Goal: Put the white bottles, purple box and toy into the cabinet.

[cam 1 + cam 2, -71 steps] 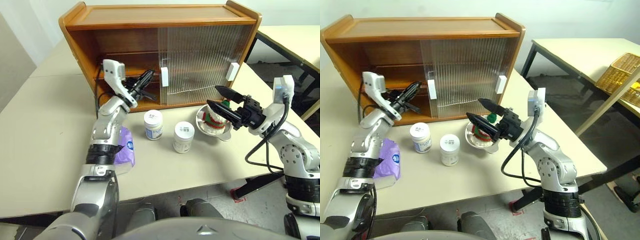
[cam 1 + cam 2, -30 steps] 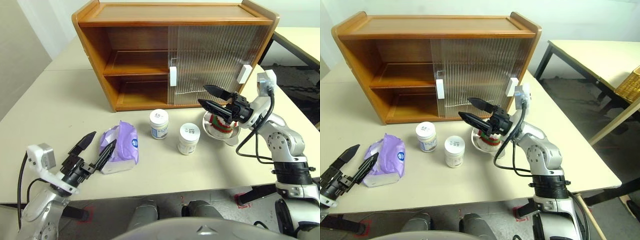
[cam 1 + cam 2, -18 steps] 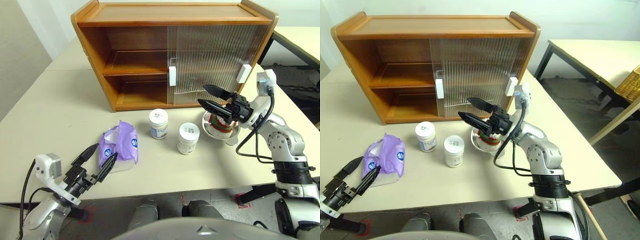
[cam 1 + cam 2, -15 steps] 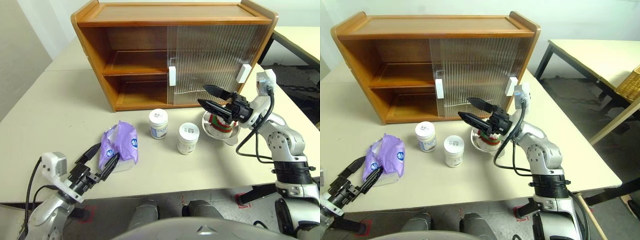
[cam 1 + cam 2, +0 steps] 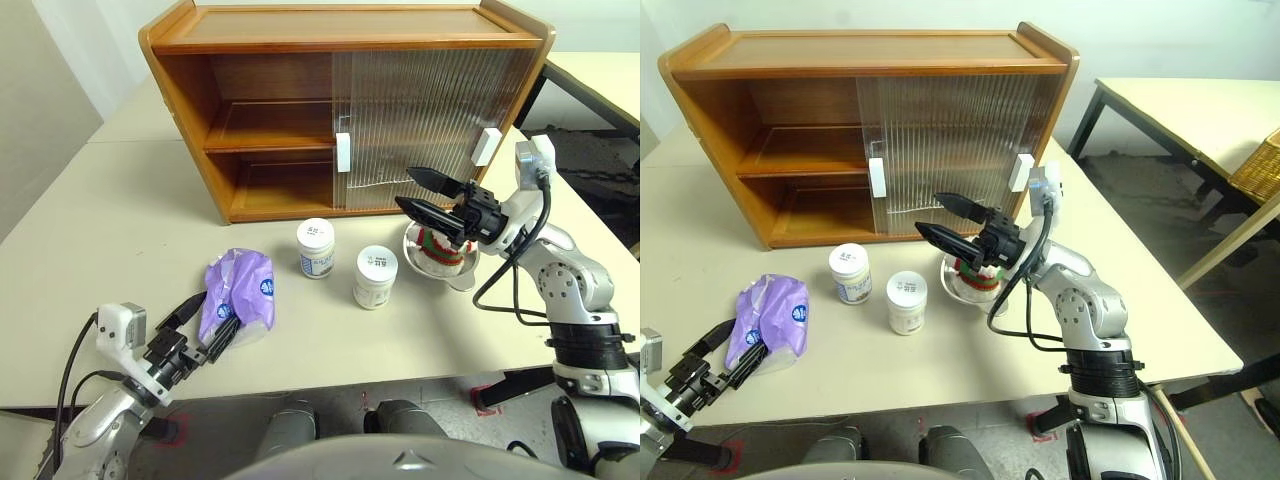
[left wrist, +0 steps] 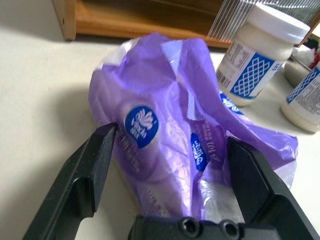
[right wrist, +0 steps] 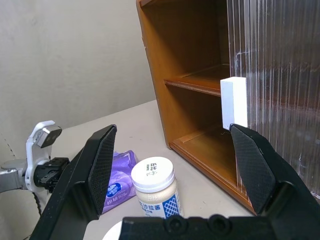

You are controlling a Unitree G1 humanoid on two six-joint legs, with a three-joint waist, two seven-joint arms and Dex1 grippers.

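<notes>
The purple box (image 5: 240,292) lies on the table's front left, crumpled wrapper up. My left gripper (image 5: 221,308) is low at its near end, open, with one finger on each side of the pack (image 6: 170,140). Two white bottles (image 5: 315,247) (image 5: 374,277) stand upright mid-table in front of the cabinet (image 5: 250,60). The toy (image 5: 437,243) sits in a steel bowl (image 5: 452,272) to their right. My right gripper (image 5: 405,188) hangs open and empty above that bowl, pointing left.
Both ribbed sliding doors (image 5: 410,110) cover the cabinet's right half; its left half stands open with bare shelves. The table's front edge (image 5: 330,378) runs just behind my left gripper. A second table (image 5: 1180,110) and a wicker basket (image 5: 1255,170) are at the right.
My left gripper has sunk and slid in toward the purple box, so its fingers now straddle the pack's near end. The pack looks bunched up more on edge. The right arm has not moved.
</notes>
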